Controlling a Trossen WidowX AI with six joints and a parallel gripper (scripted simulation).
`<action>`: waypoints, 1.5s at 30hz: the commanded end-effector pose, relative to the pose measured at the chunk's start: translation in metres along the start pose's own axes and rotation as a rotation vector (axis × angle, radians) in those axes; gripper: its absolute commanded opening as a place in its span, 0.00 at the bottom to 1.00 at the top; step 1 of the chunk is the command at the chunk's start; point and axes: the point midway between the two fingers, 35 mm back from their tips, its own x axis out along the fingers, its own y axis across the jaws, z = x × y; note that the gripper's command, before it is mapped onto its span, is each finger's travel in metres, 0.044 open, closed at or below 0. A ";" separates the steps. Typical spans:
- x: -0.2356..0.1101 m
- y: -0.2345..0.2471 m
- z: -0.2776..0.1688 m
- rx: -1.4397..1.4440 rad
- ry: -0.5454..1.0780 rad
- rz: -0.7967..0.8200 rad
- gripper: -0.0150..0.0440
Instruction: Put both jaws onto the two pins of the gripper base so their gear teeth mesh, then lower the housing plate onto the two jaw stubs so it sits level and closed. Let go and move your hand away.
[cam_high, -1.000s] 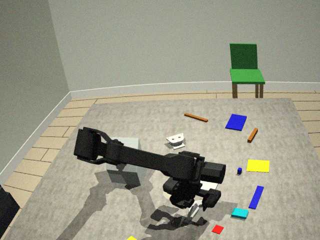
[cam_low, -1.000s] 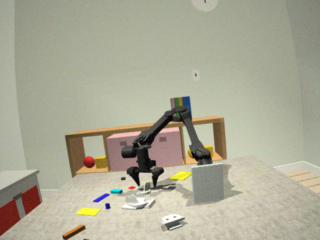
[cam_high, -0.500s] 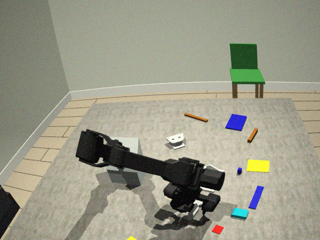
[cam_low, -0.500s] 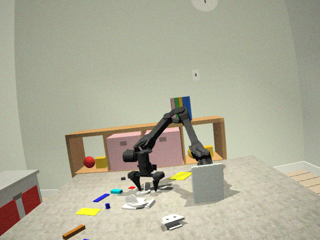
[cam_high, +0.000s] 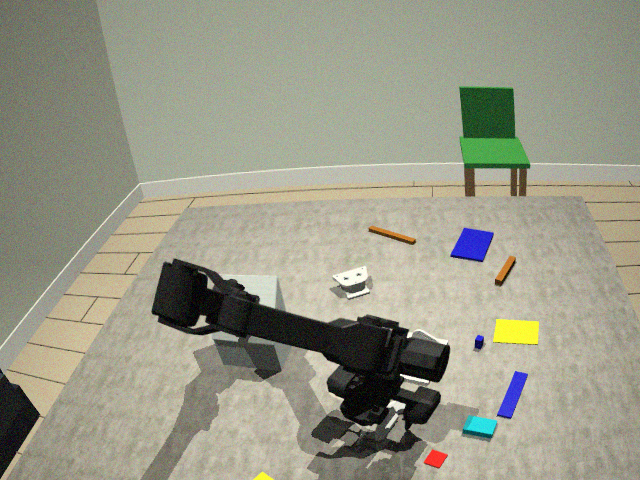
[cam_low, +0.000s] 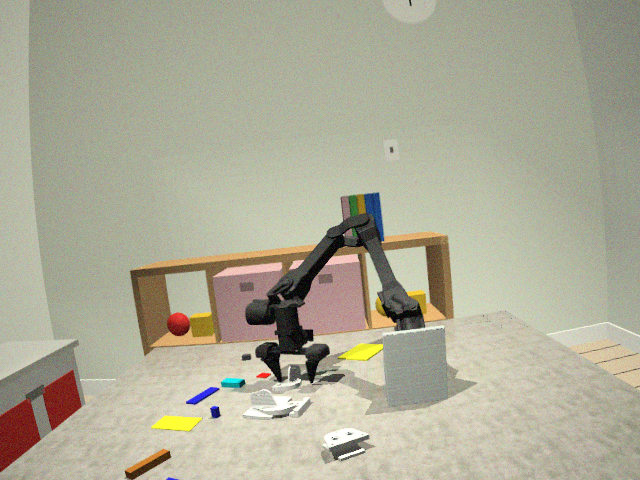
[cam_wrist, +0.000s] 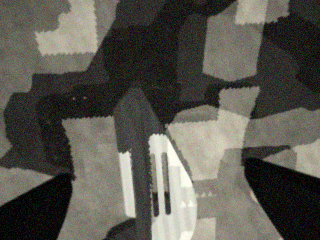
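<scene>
My gripper (cam_low: 296, 381) (cam_wrist: 160, 173) is open, its fingertips low on either side of a loose white jaw (cam_low: 287, 384) (cam_wrist: 172, 200). The jaw lies on the table, pointed in outline with long slots, and nothing is held. In the top view the arm hides most of it. A white group of parts (cam_low: 276, 408), seemingly the gripper base with the other jaw on or against it, lies beside the gripper; whether that jaw is seated on a pin cannot be told. The white housing plate (cam_high: 353, 277) (cam_low: 345, 438), with two holes, stands apart, raised and tilted over its lower part.
A grey block (cam_high: 261, 290) (cam_low: 415, 366) stands near the arm's base. A cyan block (cam_high: 480, 426) (cam_low: 233, 382), a red square (cam_high: 435, 458), a blue strip (cam_high: 512, 394), a small blue cube (cam_high: 479, 341) and a yellow sheet (cam_high: 516, 331) lie on the gripper's other side.
</scene>
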 end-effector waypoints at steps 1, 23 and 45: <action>0.000 0.000 -0.001 -0.003 0.006 0.001 1.00; 0.000 0.000 0.000 0.000 0.000 0.000 0.48; -0.035 0.002 -0.003 -0.001 0.008 -0.001 0.48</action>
